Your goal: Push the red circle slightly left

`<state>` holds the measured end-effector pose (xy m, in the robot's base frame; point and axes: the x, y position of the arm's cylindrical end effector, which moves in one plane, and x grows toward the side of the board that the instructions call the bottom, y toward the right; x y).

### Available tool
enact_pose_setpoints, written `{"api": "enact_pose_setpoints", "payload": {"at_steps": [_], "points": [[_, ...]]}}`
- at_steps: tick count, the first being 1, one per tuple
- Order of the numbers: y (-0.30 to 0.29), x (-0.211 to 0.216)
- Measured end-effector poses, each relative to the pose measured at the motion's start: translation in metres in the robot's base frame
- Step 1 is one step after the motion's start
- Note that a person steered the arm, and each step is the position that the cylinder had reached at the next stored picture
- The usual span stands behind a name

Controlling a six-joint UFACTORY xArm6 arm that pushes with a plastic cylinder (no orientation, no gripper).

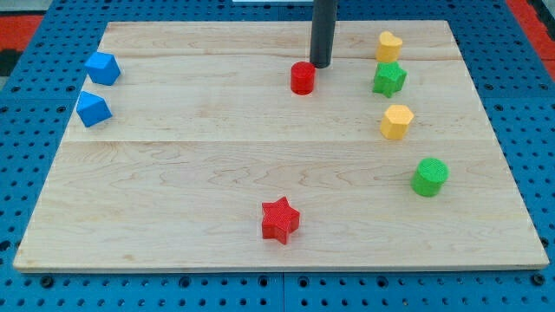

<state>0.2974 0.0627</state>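
Camera view, single frame. Light wooden bench [173,165] sits on a blue perforated base [26,286].

Arm: only the straight dark rod [323,30] shows, coming down near-vertical from the view's top edge, slightly right of centre. My tip [320,66] is on the bench just to the upper right of the red circle block [302,77]; touching or a hair apart, can't tell. No gripper on this rig, so no open/closed state to give: just the bare rod end.

Red circle block: upper middle of the bench, standing flat, well apart from every other block.

Others:
- red star block [279,219], lower centre, near the bottom edge
- two blue polygon blocks at the left edge, upper blue block [102,68] and lower blue block [92,108], near each other, not touching
- right side, top to bottom: yellow heart-like block [389,45], green star block [388,79] just below it and about touching, yellow hexagon-like block [396,121], green cylinder block [429,177] furthest right.
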Motion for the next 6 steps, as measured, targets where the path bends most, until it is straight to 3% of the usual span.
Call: {"api": "enact_pose_setpoints", "payload": {"at_steps": [2, 4, 6], "points": [[-0.021, 0.022], [-0.078, 0.072], [-0.087, 0.069]]}}
